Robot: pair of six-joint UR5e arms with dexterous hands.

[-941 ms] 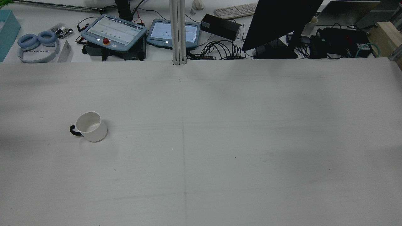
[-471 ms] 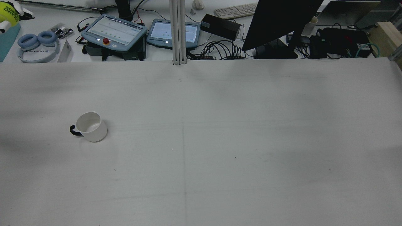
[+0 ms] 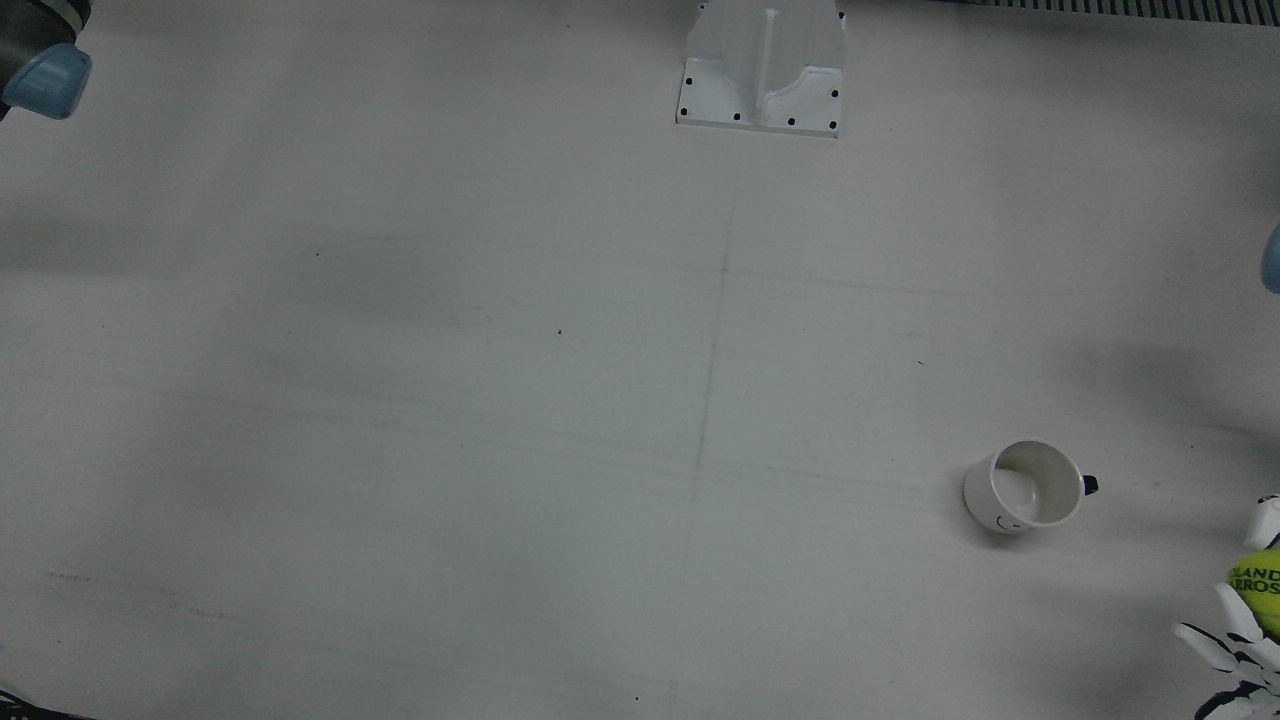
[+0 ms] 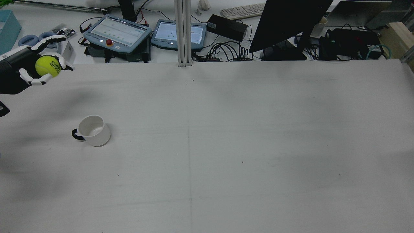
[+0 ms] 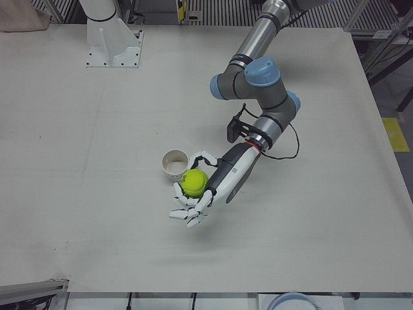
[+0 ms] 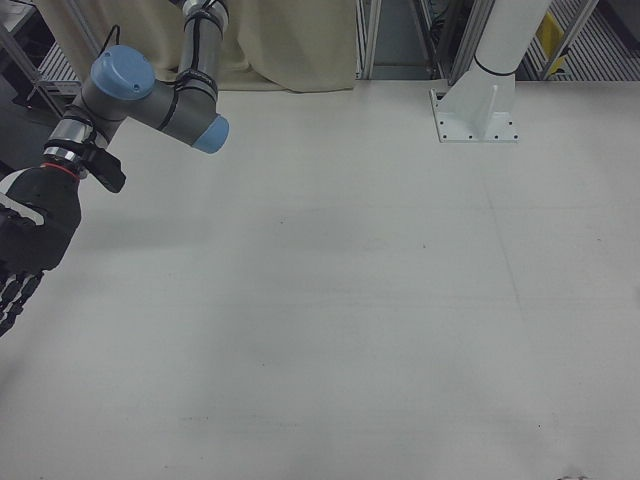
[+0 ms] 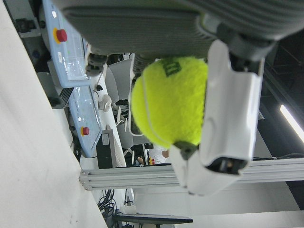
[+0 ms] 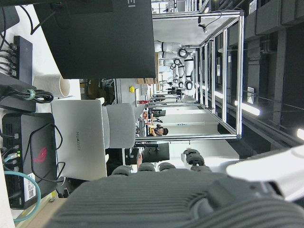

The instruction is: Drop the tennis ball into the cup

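Note:
A white cup (image 4: 93, 130) with a black handle stands upright and empty on the left half of the table. It also shows in the front view (image 3: 1025, 487) and the left-front view (image 5: 174, 163). My left hand (image 4: 29, 69) is shut on a yellow-green tennis ball (image 4: 48, 66) and holds it in the air, left of and beyond the cup. The ball also shows in the front view (image 3: 1260, 585), the left-front view (image 5: 194, 183) and the left hand view (image 7: 168, 99). My right hand (image 6: 25, 250) hangs empty at the table's right side with its fingers apart.
Beyond the table's far edge lie two teach pendants (image 4: 118, 32), blue headphones (image 4: 27, 42), a dark monitor (image 4: 288, 22) and cables. A metal post (image 4: 183, 32) stands at the far edge. A white pedestal (image 3: 760, 65) sits at the robot side.
My left hand has come into the rear view from the upper left with the ball and moved down and right, closer to the cup. The cup has not moved.

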